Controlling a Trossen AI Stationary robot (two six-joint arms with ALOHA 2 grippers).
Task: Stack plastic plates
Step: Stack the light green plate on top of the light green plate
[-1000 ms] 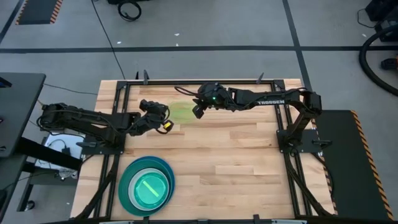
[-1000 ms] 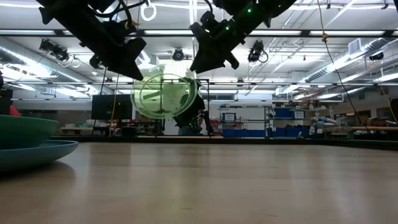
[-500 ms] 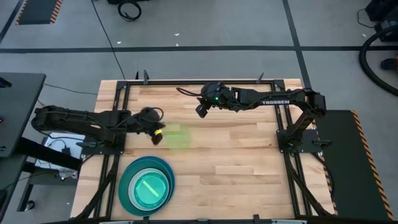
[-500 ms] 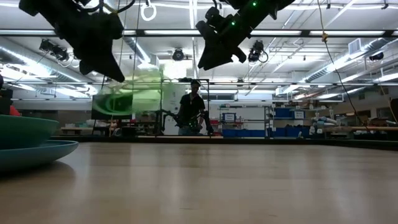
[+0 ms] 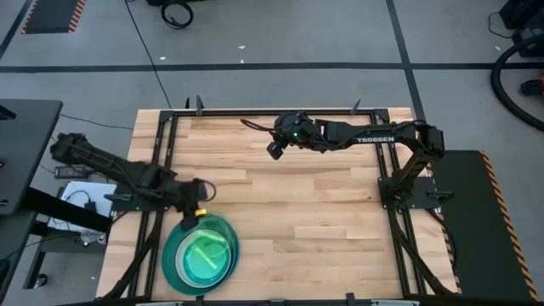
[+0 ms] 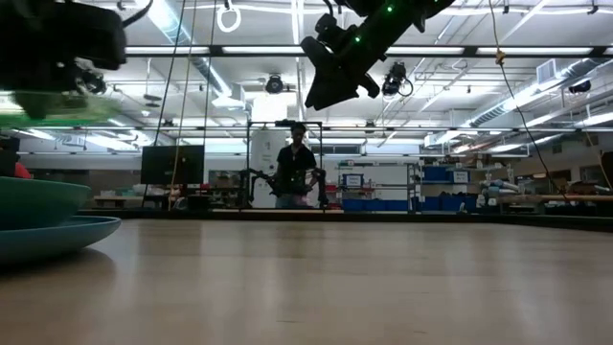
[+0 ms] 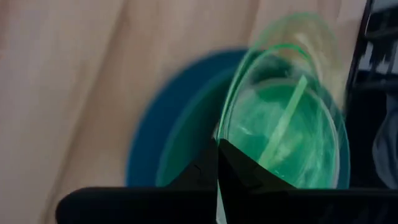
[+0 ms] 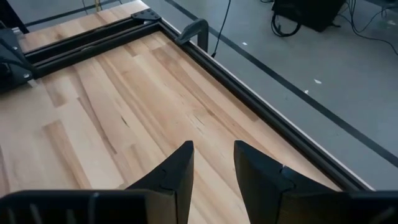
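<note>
While my left gripper (image 5: 201,214) pinches the rim of a small translucent lime-green plastic plate (image 7: 283,127), it hangs over the stack of plates (image 5: 174,255) at the table's (image 5: 323,212) near-left corner; my right gripper (image 8: 211,163) hovers empty, fingers parted, near the far edge.

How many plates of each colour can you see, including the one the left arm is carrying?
Blue plate: 1
Teal plate: 1
Lime green plates: at least 2, one in the left gripper, one on the pile
Total: at least 4; others may be hidden.
</note>
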